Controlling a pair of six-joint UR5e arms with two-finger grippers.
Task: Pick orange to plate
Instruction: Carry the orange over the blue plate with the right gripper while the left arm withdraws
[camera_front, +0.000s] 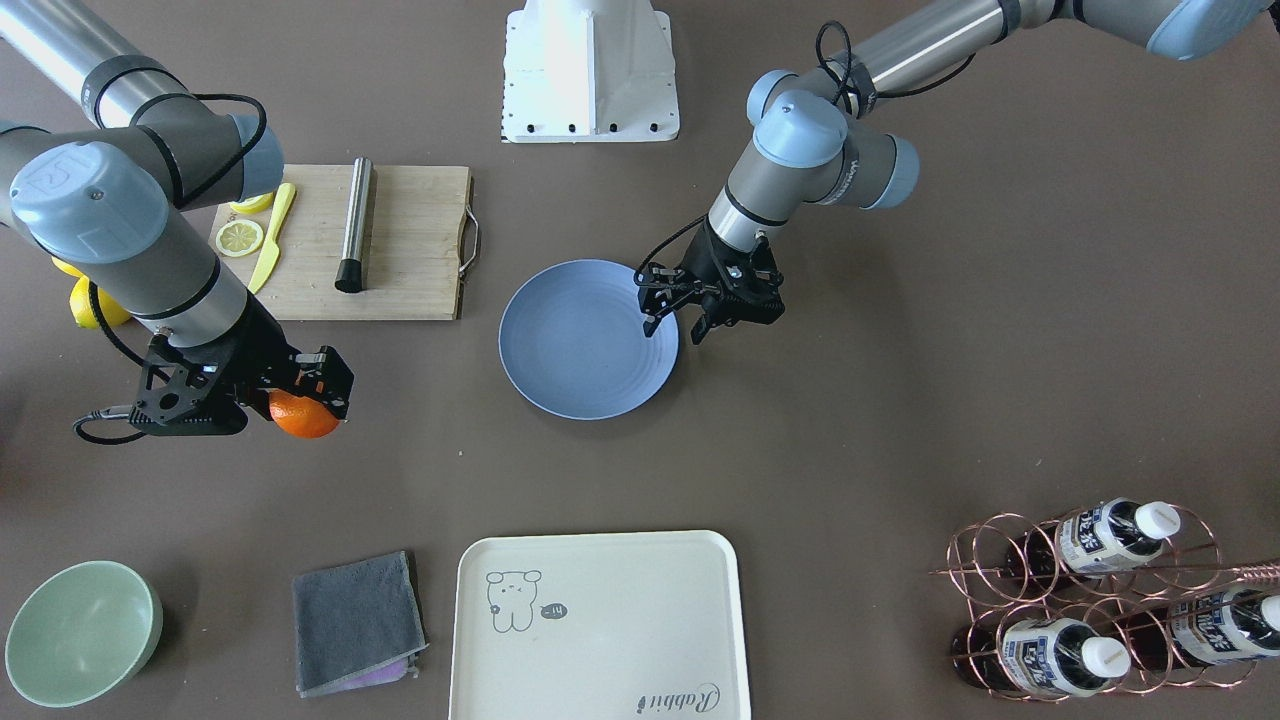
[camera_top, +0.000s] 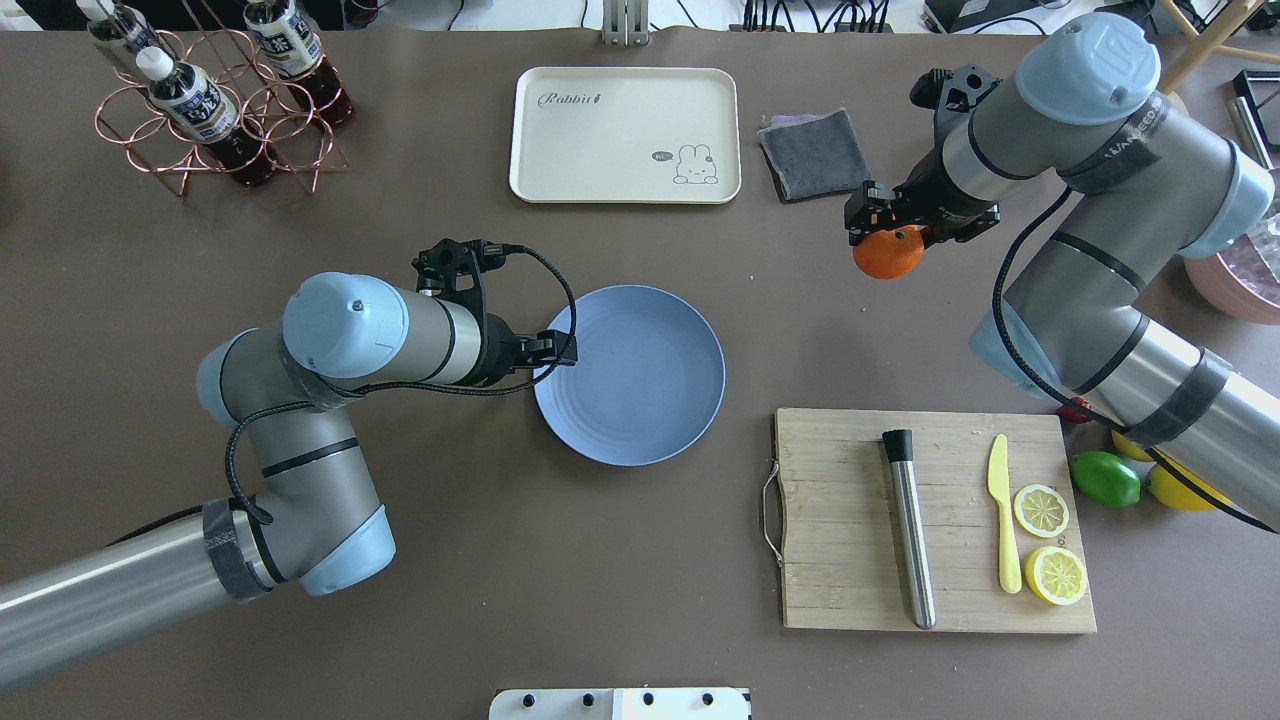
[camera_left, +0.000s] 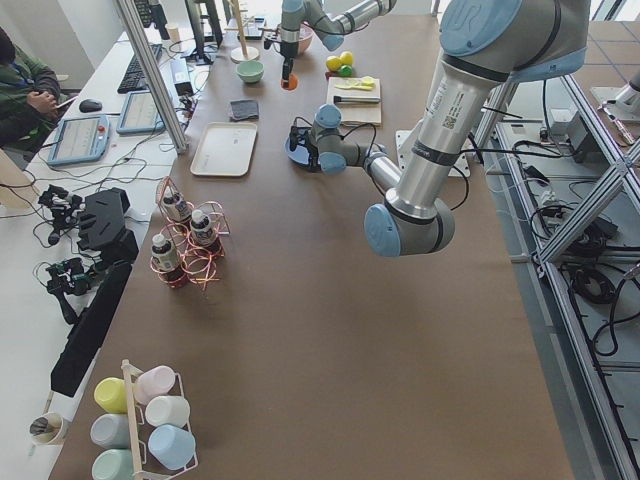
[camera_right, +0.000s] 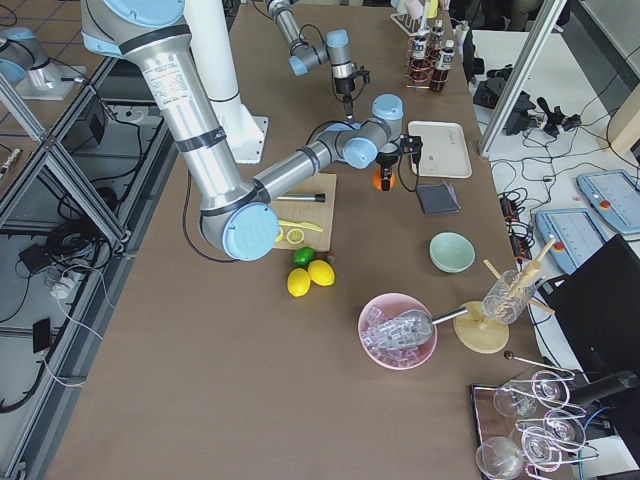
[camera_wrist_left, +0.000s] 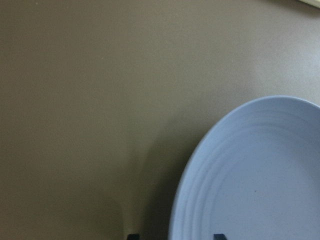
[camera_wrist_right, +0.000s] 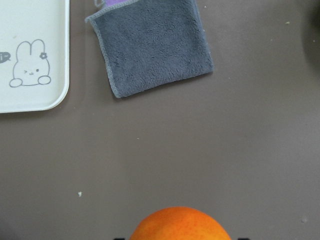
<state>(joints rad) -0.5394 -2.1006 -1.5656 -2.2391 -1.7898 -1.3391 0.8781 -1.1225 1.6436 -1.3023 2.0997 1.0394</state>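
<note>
Overhead view, read left to right.

- Left gripper (camera_top: 558, 350): low over the near-left rim of the plate (camera_top: 640, 400). Fingers apart; in the left wrist view one fingertip sits outside the rim and the other over the plate's surface. Nothing is held.
- Plate: light blue, flat on the table at its centre, with nothing on it.
- Cream tray (camera_top: 600, 150): at the far edge, beyond the plate. A grey cloth (camera_top: 815, 152) lies just to its right.
- Right gripper (camera_top: 893, 232): pointing down, fingers clamped on either side of the orange (camera_top: 888, 256).
- Orange: held in that grip over bare tabletop, near the cloth's near-right corner and well apart from the plate — not on it. The right wrist view shows only its top edge, with the table beneath.
- Cutting board (camera_top: 840, 520): near right, carrying a metal rod, a yellow knife and two lemon slices.
</note>
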